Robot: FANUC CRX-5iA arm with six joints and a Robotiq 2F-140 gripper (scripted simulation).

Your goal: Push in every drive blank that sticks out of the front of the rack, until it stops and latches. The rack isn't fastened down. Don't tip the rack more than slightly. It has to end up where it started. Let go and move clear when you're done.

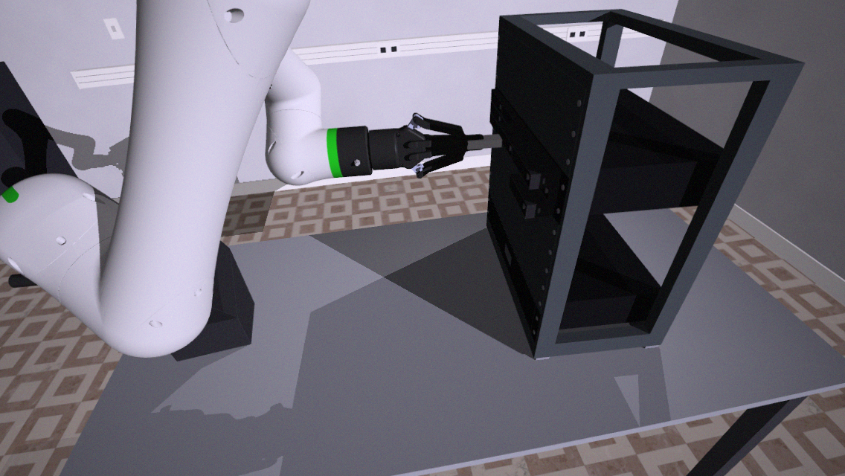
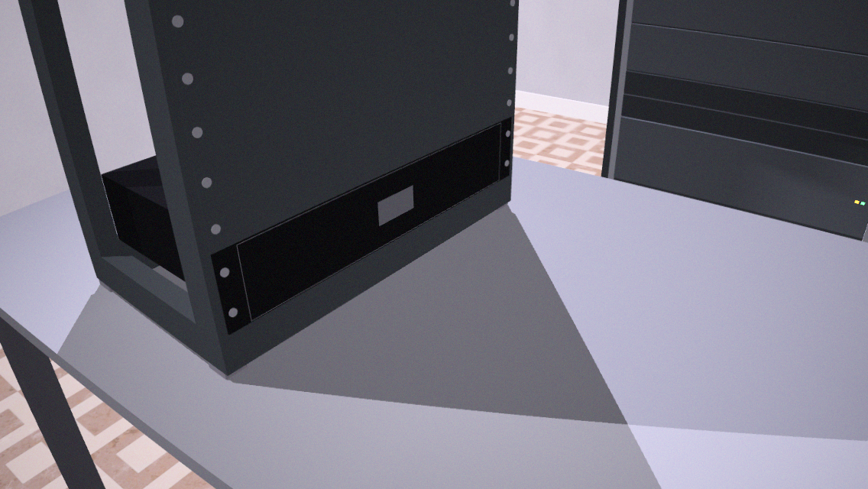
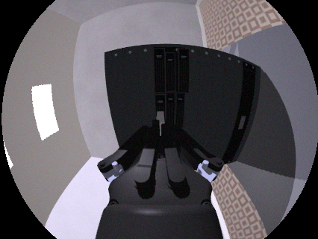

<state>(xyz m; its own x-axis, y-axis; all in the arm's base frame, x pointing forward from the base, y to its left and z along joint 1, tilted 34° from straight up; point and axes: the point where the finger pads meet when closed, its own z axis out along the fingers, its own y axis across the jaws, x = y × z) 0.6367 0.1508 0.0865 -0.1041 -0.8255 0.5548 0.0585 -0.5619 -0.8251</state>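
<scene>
Top view: my end effector (image 1: 493, 141) has its fingers closed on a long thin rod that sticks out ahead of them. It points horizontally, straight at the front face of the tall black open-frame metal rack (image 1: 590, 195) on the grey desk (image 1: 413, 355).

- The rod's tip is at the upper band of the rack front, near its far edge. It's touching or just short of it; I can't tell which.
- Two small dark block-shaped drive blanks (image 1: 533, 180) (image 1: 527, 207) stand proud of the front, one just under the other. Both sit below the rod's tip and off to the near side, not ahead of it.
- I judge their travel axis to run into the rack, parallel to my approach axis. So the offset to close is across the face (down and sideways), not in depth.

Wrist view: the fingertips overlap a cluster of narrow dark bay strips (image 3: 170, 75) on the front. I can't tell from here which of them stick out.

Exterior view: only the rack's lower part shows. Its base looks flat on the desk and I'm not in frame.

Risk as I see it: the contact is high on an unfastened rack, so a hard push could tip or slide it. Press slowly and square to the face.
</scene>
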